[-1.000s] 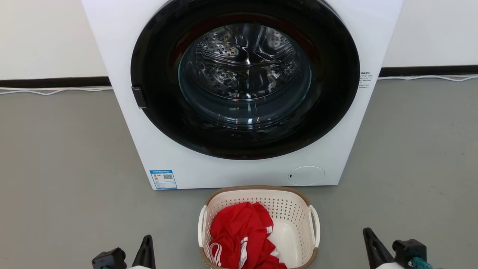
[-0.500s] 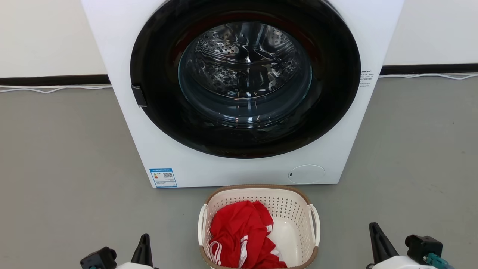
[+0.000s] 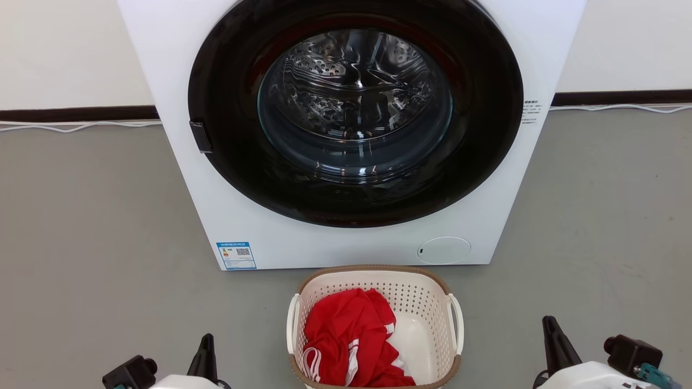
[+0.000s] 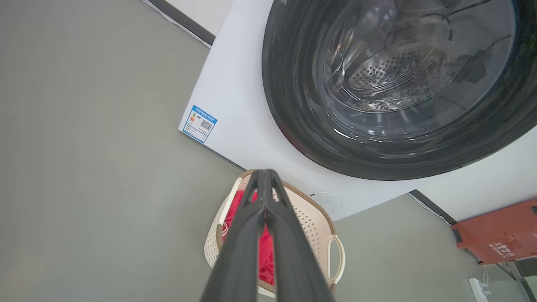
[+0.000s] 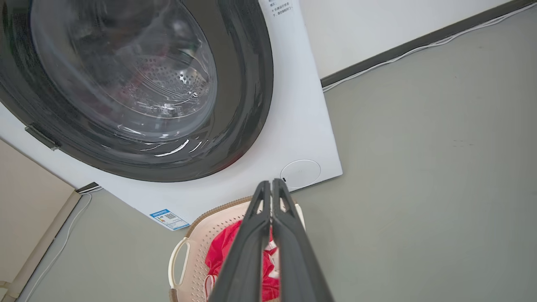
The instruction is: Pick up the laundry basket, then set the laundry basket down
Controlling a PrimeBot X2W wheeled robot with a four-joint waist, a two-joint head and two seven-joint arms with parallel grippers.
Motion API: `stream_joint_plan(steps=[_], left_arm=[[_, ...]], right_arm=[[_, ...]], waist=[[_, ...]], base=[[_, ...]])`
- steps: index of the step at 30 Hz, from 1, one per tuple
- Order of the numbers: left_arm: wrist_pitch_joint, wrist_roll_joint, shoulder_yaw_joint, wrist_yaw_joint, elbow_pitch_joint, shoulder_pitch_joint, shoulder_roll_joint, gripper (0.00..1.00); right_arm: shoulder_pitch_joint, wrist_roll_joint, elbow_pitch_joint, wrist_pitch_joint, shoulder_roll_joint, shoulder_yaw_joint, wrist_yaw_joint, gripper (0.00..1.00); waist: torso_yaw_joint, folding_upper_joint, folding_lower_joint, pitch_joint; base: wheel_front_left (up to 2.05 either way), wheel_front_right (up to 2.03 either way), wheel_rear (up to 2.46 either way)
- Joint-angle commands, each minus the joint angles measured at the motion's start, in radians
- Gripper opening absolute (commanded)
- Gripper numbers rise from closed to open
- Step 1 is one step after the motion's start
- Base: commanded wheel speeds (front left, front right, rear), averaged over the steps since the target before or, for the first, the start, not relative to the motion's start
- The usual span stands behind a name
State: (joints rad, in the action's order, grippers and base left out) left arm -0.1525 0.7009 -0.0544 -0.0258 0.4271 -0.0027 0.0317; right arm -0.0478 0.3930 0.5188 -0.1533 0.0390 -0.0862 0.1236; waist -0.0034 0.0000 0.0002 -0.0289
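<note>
The laundry basket point(image 3: 427, 302) stands on the grey floor right before the washing machine, cream-white and perforated with a brown rim and two white side handles. A red garment with white stripes point(image 3: 346, 335) lies inside it. My left gripper point(image 3: 206, 341) is at the lower left, apart from the basket's left handle. My right gripper point(image 3: 550, 324) is at the lower right, well clear of the right handle. In the left wrist view the left gripper point(image 4: 264, 172) is shut and empty, only overlapping the basket point(image 4: 312, 218). The right gripper point(image 5: 270, 181) is likewise shut, out to the right of the basket point(image 5: 201, 243).
A white front-loading washing machine point(image 3: 243, 216) with its round dark door closed stands just behind the basket. White cables point(image 3: 81, 128) run along the dark skirting at the wall. An orange-red box point(image 4: 499, 235) sits on the floor beside the machine.
Both grippers have slid outward, the left one to the left and the right one to the right, away from the basket. The head camera has tilted slightly; the basket has stayed put.
</note>
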Motion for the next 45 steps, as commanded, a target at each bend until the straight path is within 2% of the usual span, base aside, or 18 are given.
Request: stream_joint_plan(steps=[1,45], left_arm=[[0.003,0.026,0.017,0.012,-0.031,-0.049,0.005,0.00],[0.130,0.450,0.090,0.082,-0.104,-0.076,0.012,0.00]], right_arm=[[-0.040,0.032,-0.037,0.010,0.007,0.003,0.002,0.00],[-0.050,0.602,-0.151,0.133,0.009,-0.011,0.005,0.00]], waist=[[0.000,0.0000,-0.0001,0.000],[0.002,0.0000,-0.0001,0.016]], base=[[0.00,0.00,0.00],[0.00,0.00,0.00]])
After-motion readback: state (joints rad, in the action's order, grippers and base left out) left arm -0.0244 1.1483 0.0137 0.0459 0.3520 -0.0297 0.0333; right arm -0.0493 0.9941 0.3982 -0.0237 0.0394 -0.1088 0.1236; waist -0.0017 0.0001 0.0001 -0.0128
